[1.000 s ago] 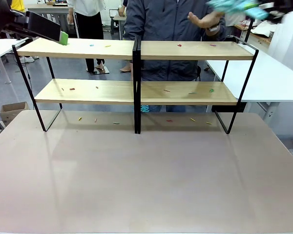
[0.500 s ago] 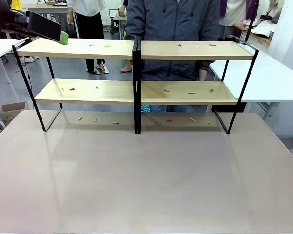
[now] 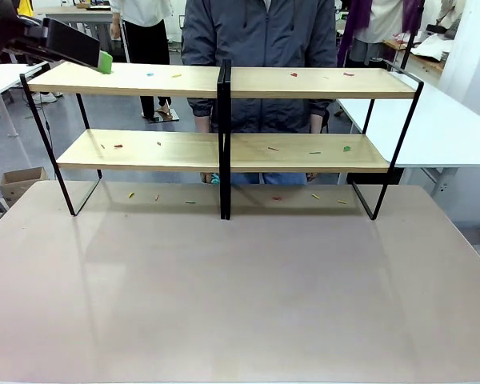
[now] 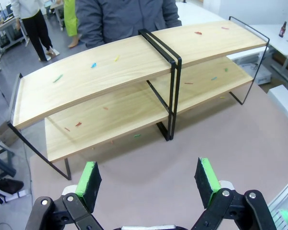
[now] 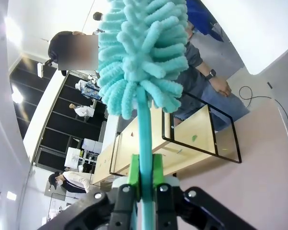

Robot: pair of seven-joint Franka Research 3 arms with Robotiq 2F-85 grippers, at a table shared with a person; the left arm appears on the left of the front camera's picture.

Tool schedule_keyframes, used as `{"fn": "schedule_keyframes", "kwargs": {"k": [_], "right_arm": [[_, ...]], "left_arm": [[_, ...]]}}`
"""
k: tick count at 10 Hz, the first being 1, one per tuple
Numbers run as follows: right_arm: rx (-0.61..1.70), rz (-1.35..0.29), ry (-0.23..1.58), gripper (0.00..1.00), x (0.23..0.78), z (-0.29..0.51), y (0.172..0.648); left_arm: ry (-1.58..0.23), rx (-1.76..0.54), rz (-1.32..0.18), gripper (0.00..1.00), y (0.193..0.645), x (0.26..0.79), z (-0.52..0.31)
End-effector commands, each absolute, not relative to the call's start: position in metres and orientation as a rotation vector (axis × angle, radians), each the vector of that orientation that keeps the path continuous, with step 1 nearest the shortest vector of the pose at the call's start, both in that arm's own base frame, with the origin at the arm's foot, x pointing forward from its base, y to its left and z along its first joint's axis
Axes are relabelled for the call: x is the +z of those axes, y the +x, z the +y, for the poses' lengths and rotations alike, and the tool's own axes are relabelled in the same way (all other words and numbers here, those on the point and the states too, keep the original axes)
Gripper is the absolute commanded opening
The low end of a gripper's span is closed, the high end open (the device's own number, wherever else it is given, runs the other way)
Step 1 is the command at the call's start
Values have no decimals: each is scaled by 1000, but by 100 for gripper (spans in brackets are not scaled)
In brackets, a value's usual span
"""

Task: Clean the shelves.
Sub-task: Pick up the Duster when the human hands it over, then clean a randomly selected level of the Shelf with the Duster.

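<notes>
Shelves (image 3: pixel 144 78) of light wood in a black frame bear coloured scraps (image 3: pixel 294 74) — best swept toward one edge. Right gripper (image 5: pixel 145 178) pinches a fluffy teal duster (image 5: pixel 144 52); left gripper (image 4: pixel 148 181) gapes.

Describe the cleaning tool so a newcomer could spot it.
Look at the right gripper, with the shelves beyond. Shut between its green pads stands a duster: a thin teal stick topped by a shaggy teal head, the only soft thing there.

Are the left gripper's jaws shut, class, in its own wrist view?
No, on the left gripper the green pads stand wide apart, nothing between them.
</notes>
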State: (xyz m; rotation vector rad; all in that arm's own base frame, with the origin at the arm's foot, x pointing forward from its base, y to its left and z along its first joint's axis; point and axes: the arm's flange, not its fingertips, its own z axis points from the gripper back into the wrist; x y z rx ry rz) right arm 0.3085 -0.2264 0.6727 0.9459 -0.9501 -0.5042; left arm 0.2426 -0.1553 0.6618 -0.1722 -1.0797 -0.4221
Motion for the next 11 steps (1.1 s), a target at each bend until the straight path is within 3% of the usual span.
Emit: {"fn": "schedule_keyframes", "kwargs": {"k": [1, 9, 10, 11], "right_arm": [[-514, -952, 970, 0, 680, -229, 308], [-514, -952, 970, 0, 680, -229, 308], [-509, -952, 946, 12, 674, -229, 308], [-247, -816, 750, 12, 678, -221, 273]], "left_arm": [[-176, -420, -1086, 100, 244, 660, -154], [-176, -420, -1086, 100, 244, 660, -154], [-176, -420, -1086, 100, 244, 660, -154], [-176, -420, -1086, 100, 244, 660, -154]]}}
